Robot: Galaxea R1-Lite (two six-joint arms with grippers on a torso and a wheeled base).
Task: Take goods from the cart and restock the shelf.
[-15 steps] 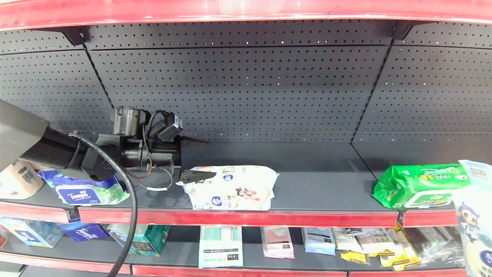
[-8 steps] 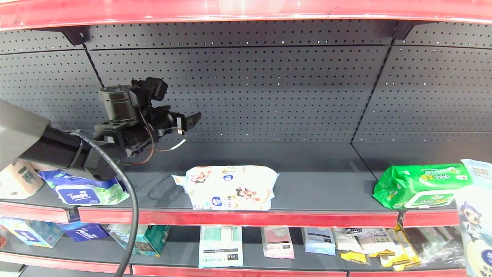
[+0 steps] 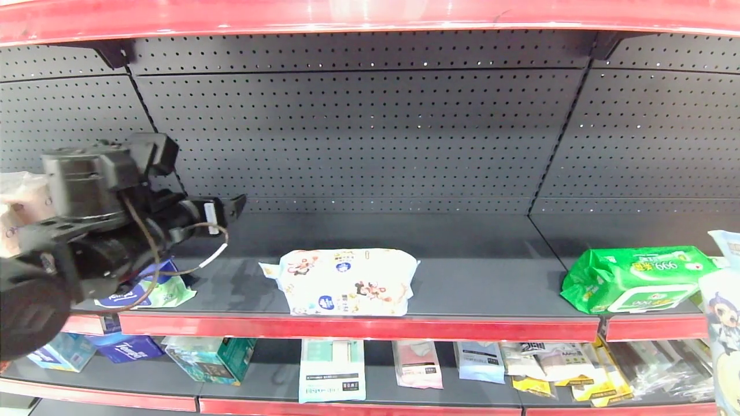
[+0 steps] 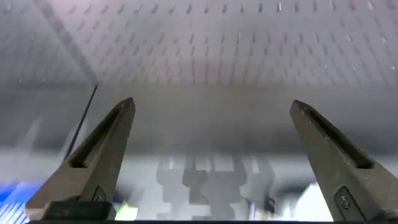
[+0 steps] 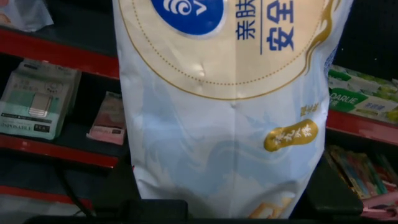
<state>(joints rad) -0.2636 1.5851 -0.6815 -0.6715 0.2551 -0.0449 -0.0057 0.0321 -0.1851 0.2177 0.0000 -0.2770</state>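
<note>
Now left claw (image 4: 212, 106) open, empty; right claw (image 5: 224, 206) gripping pouch (image 3: 724, 323): best stood on shelf (image 3: 480, 271) beside green pack (image 3: 630, 277).

The cartoon-printed pack (image 3: 346, 281) is white, wipes pack (image 3: 633, 277) green — shelf edge (image 3: 358, 327) red, pegboard (image 3: 370, 133) charcoal.

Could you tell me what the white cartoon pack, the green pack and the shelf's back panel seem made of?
White cartoon pack: apparently soft plastic film, slightly glossy, puckered at its crimped ends.
Green pack: likely similar glossy film, creased, with a stiffer-looking white lid.
Back panel: probably painted sheet metal, matte dark grey, punched with regular holes.
</note>
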